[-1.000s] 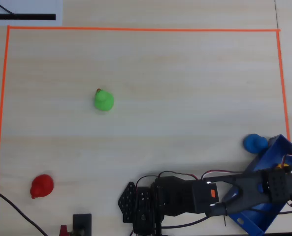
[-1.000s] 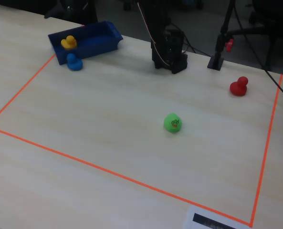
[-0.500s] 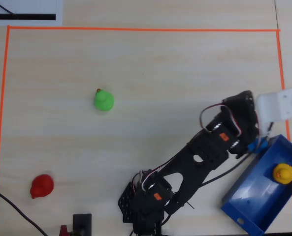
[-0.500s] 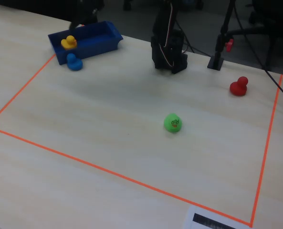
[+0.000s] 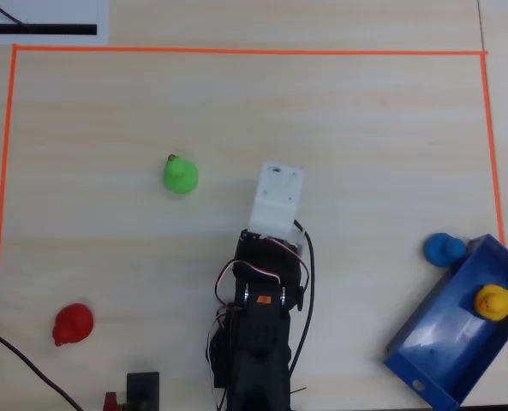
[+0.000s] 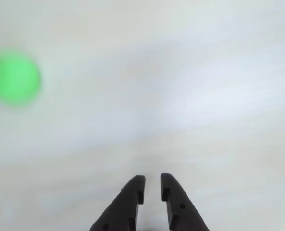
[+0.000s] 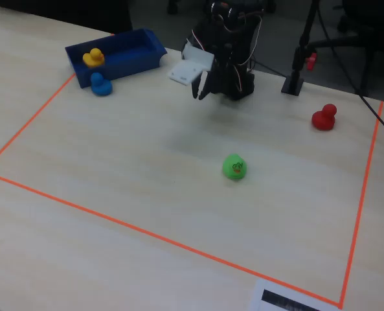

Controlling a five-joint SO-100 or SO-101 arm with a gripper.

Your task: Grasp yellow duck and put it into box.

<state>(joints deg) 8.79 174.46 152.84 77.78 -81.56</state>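
Observation:
The yellow duck (image 5: 494, 301) (image 7: 93, 57) sits inside the blue box (image 5: 442, 342) (image 7: 136, 52), near one end. The box stands at the lower right corner of the overhead view and at the far left of the fixed view. My gripper (image 6: 152, 178) (image 7: 201, 87) hangs over bare table near the arm's base, far from the box. Its two dark fingers (image 6: 132, 197) are a narrow gap apart and hold nothing. From overhead the white camera mount (image 5: 277, 197) covers the jaws.
A green duck (image 5: 181, 175) (image 6: 12, 79) (image 7: 234, 166) lies mid-table, blurred at the wrist view's left edge. A red duck (image 5: 73, 324) (image 7: 324, 118) and a blue duck (image 5: 445, 248) (image 7: 101, 85), the latter just outside the box, also sit on the table. Orange tape (image 5: 236, 51) frames the workspace.
The arm has swung away from the box, where it reached a second ago, back to the middle of the table. The yellow duck stays in the box.

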